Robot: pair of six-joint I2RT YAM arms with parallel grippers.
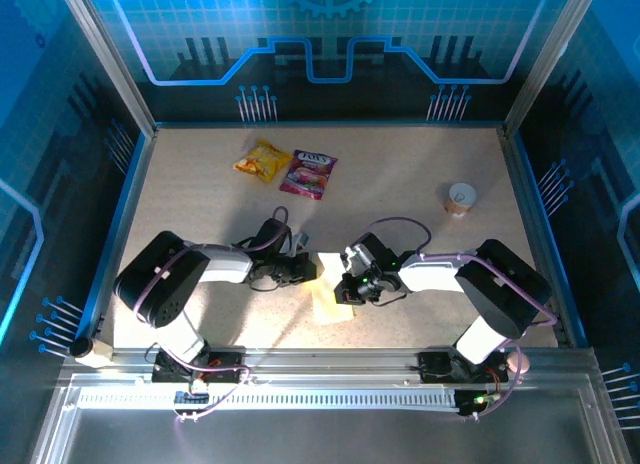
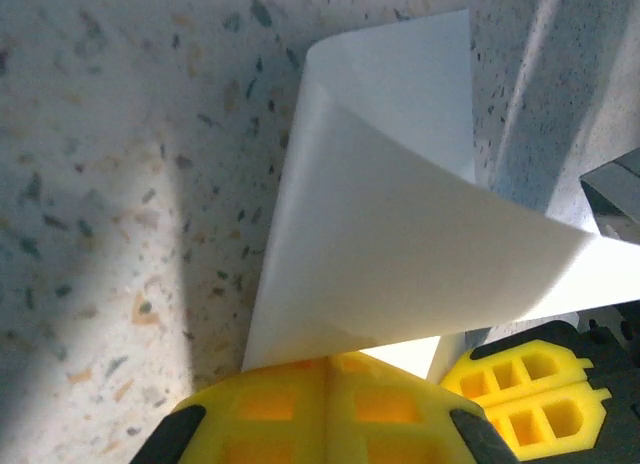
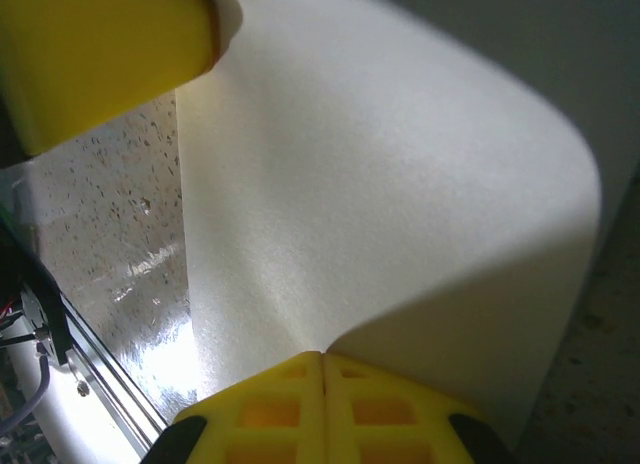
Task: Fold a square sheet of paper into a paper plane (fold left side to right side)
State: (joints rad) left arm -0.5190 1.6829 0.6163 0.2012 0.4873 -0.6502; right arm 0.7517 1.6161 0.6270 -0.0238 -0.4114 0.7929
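**Inspection note: both grippers closed on a half-lifted sheet**

Reference point: the pink snack packet (image 1: pixel 308 174), which lies flat towards the far side of the speckled table (image 1: pixel 200 194).

1. The square sheet of paper (image 1: pixel 330 302) is on the arm side of the pink packet, well apart from it and slightly to its right, between the two wrists. Part of it rests on the table and part is raised.
2. The left gripper (image 1: pixel 308 269) is on the near side of the packet, at the sheet's left edge. In the left wrist view, its yellow fingers (image 2: pixel 270 409) are pressed together with the paper's (image 2: pixel 400 214) lower edge pinched between them. From there the sheet rises and curls over in a smooth, uncreased bend.
3. The right gripper (image 1: pixel 346 288) is just beyond the left one, further from the packet, at the sheet's right. In its own wrist view, the fingers (image 3: pixel 380 409) are closed on the paper (image 3: pixel 400 184), which fans up from the pinch.
4. The yellow snack packet (image 1: pixel 262 161) lies just beside the pink packet on its left.
5. A white cup (image 1: pixel 461 197) stands upright well to the pink packet's right.
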